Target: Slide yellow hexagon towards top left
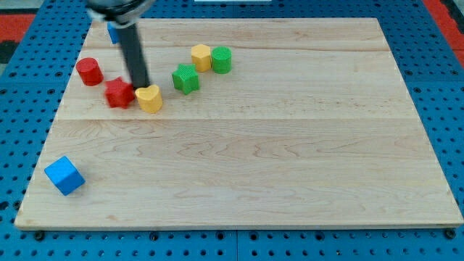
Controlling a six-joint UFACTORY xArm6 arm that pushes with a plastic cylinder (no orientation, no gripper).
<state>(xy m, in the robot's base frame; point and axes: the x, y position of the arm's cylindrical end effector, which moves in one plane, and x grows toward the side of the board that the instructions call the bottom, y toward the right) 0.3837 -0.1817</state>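
The yellow hexagon (201, 56) sits on the wooden board (275, 152) near the view's top, touching a green cylinder (222, 60) on its right. My tip (139, 88) is well to the lower left of the hexagon, wedged between a red star-like block (119, 93) on its left and a yellow heart-shaped block (150, 98) on its right. The dark rod rises from the tip to the view's top left.
A green star-like block (185, 78) lies between the heart block and the hexagon. A red cylinder (89, 71) sits at the left. A blue block (113, 33) is partly hidden behind the rod. A blue cube (64, 175) lies at the bottom left.
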